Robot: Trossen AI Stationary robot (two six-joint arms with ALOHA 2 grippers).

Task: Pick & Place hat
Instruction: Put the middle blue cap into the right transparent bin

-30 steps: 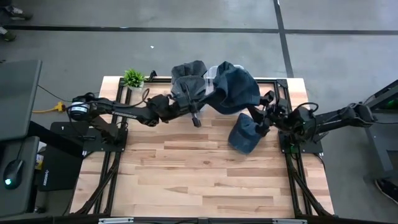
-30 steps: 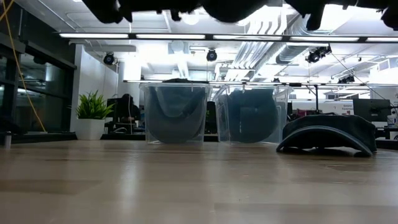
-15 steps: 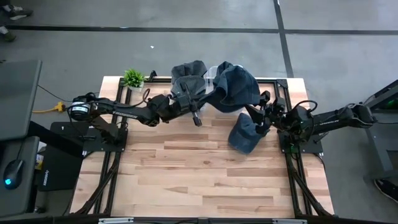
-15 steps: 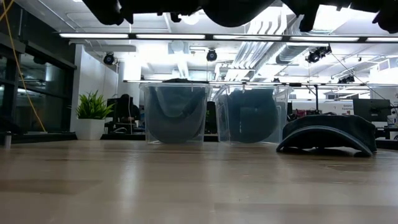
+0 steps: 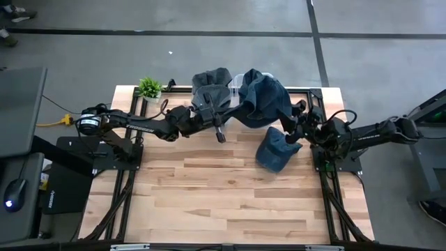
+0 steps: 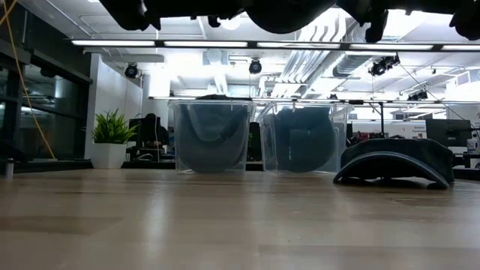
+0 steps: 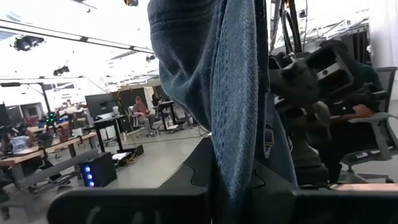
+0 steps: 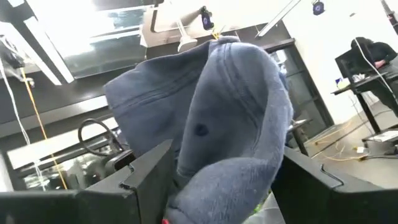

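Note:
A blue denim hat point(image 5: 263, 101) hangs in the air over the back of the table, with my left gripper point(image 5: 226, 115) shut on its left side. My right gripper point(image 5: 294, 125) stands open at the hat's right side. In the right wrist view its fingers point(image 8: 146, 171) flank the hat's crown. A second denim hat point(image 5: 274, 150) lies crown up on the table below my right gripper, also seen in the low view point(image 6: 394, 166). Two clear bins point(image 6: 212, 139) point(image 6: 304, 139) at the far edge each hold a dark hat. My left gripper pinches a fold of the hat's denim point(image 7: 233, 168) between its two fingers, coming from the table's left and slanting upward. The hat is lifted clear of the table and stretches away past the fingers toward my right arm. I cannot tell whether my right gripper touches the hat's crown.
A small potted plant point(image 5: 149, 87) stands at the far left corner. The two bins point(image 5: 217, 82) sit side by side at the far edge under the held hat. Bare wooden tabletop point(image 5: 223, 195) stretches toward the near edge.
My right gripper has tipped up and rolled a little beside the held hat, staying open and in place. The hat stays lifted in my left gripper.

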